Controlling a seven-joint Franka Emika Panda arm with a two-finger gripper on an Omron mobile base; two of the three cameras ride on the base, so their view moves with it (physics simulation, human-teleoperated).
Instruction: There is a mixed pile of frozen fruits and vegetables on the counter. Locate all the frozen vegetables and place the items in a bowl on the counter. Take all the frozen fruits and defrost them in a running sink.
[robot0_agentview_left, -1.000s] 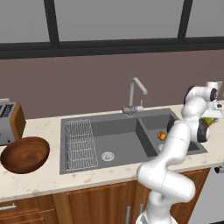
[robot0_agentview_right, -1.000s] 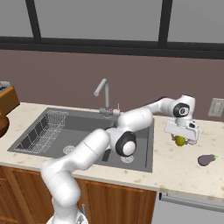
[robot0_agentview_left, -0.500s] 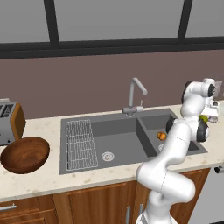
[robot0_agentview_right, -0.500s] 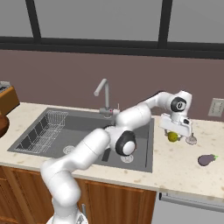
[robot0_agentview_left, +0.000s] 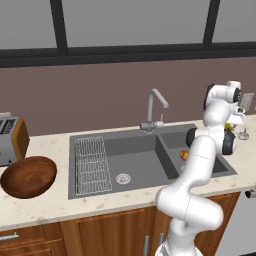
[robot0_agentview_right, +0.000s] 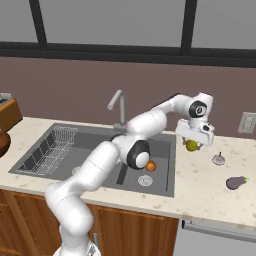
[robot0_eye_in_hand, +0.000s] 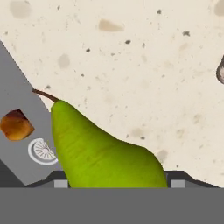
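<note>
The claw (robot0_agentview_right: 194, 144) hangs above the worktop (robot0_agentview_right: 200, 190) just past the right rim of the sink (robot0_agentview_right: 100, 155), pinching the yellow-green pear (robot0_agentview_right: 191, 145). In the hand view the pear (robot0_eye_in_hand: 100, 153) rises from between the claw's tips, its thin brown stem pointing toward the sink's edge, and it is lifted clear of the speckled stone below. Seen from the left base view, the pear (robot0_agentview_left: 227, 127) peeks out as a small yellow-green spot behind the white arm, under the claw (robot0_agentview_left: 231, 124).

The round orange piece (robot0_agentview_right: 150, 166) lies in the smaller, right-hand basin of the sink, near its drain; in the hand view the same piece (robot0_eye_in_hand: 16, 124) sits beside the round drain fitting (robot0_eye_in_hand: 42, 151), and in the left base view it (robot0_agentview_left: 184, 155) shows on the basin's floor, partly behind the arm.

On the worktop to the right of the sink, the pale round bulb (robot0_agentview_right: 218, 159) sits near the claw on its right, apart from it, and the purple eggplant (robot0_agentview_right: 236, 182) lies further toward the front right corner. The bulb (robot0_agentview_left: 243, 134) also shows at the right edge of the left base view.

The dark wooden bowl (robot0_agentview_left: 28, 176) stands at the left end of the worktop, well apart from the claw, just in front of the toaster (robot0_agentview_left: 11, 140). The wire rack (robot0_agentview_left: 92, 161) rests in the large left basin, and the curved silver tap (robot0_agentview_left: 154, 107) stands behind the sink.
</note>
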